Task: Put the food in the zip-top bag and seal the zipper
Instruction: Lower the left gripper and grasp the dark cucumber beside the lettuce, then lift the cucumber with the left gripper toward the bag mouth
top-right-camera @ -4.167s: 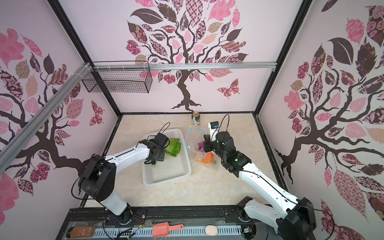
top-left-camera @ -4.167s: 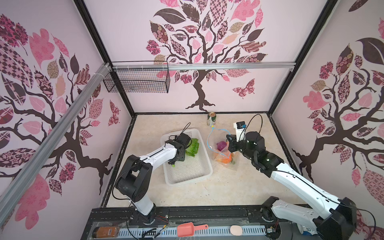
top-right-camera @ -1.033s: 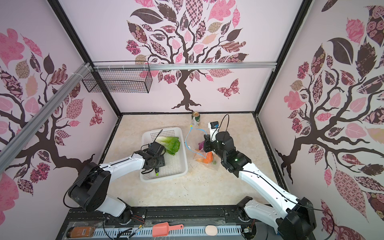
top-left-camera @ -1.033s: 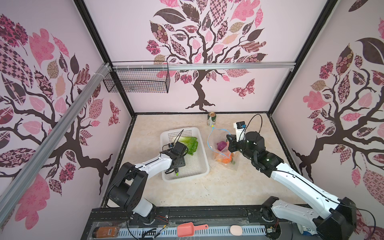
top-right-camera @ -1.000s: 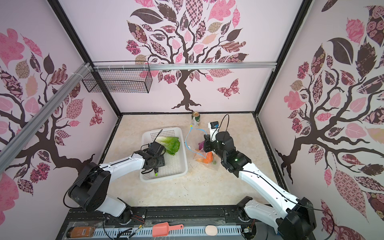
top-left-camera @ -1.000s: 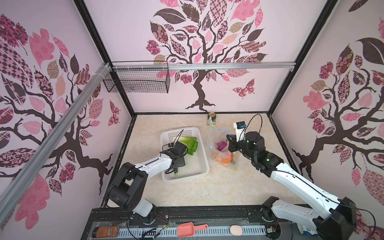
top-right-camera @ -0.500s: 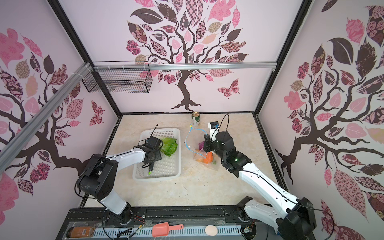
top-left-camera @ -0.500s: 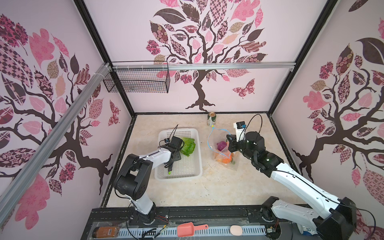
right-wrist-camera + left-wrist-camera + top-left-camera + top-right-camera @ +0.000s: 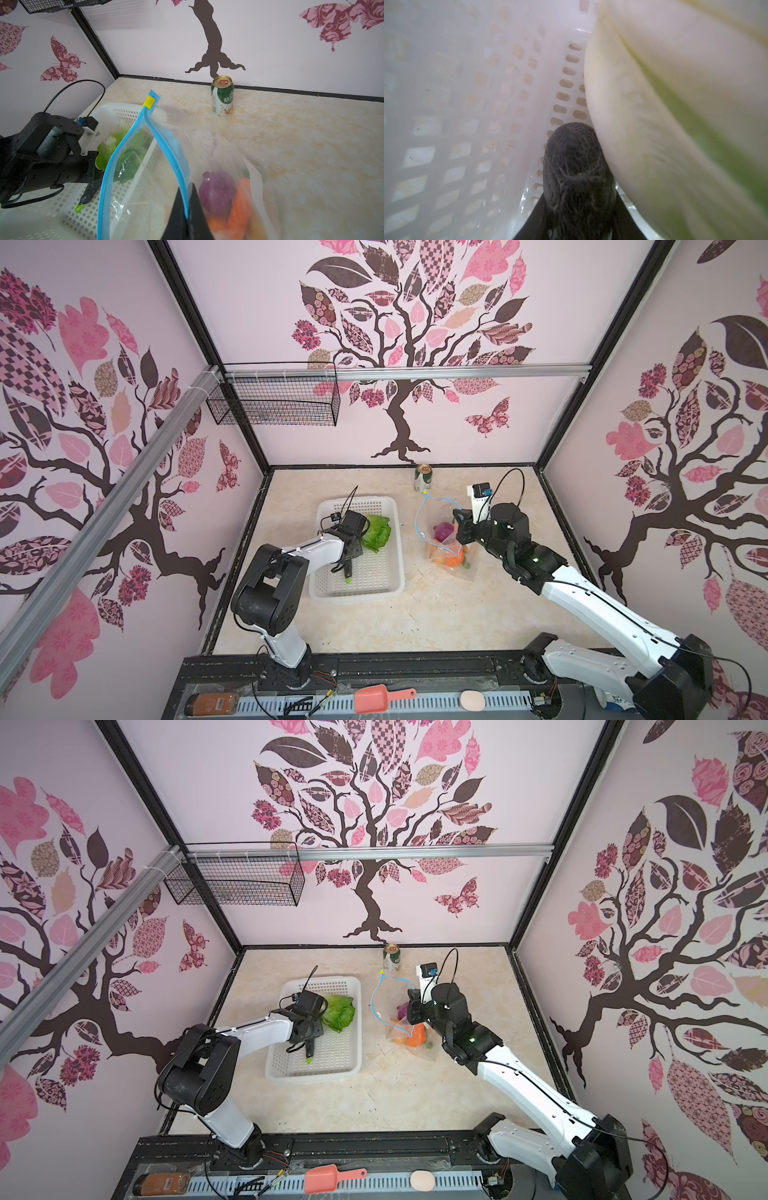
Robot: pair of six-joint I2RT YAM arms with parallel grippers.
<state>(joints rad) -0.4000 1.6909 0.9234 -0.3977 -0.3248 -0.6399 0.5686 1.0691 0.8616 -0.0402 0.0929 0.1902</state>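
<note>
In both top views my left gripper (image 9: pixel 348 556) reaches into the white basket (image 9: pixel 357 591) beside the green lettuce (image 9: pixel 376 533). Its jaws press both sides of the dark cucumber (image 9: pixel 577 166), whose green tip (image 9: pixel 347 580) pokes out toward the front. The lettuce (image 9: pixel 675 104) lies against the cucumber. My right gripper (image 9: pixel 188 207) is shut on the blue zipper (image 9: pixel 166 145) of the clear zip-top bag (image 9: pixel 440 539) and holds its mouth up and open. The yellow slider (image 9: pixel 149 101) sits at the far end. Inside lie a purple onion (image 9: pixel 216 191) and a carrot (image 9: pixel 239 203).
A green-and-white can (image 9: pixel 424 478) stands near the back wall behind the bag. A black wire basket (image 9: pixel 274 406) hangs on the back left wall. On the front rail lie a bottle (image 9: pixel 212 703), a pink scoop (image 9: pixel 374 699) and a pale oval piece (image 9: pixel 472 700).
The white basket has slid left and turned straighter. My left gripper moved down and a little left and its jaws narrowed around the cucumber. The right arm and bag have not moved.
</note>
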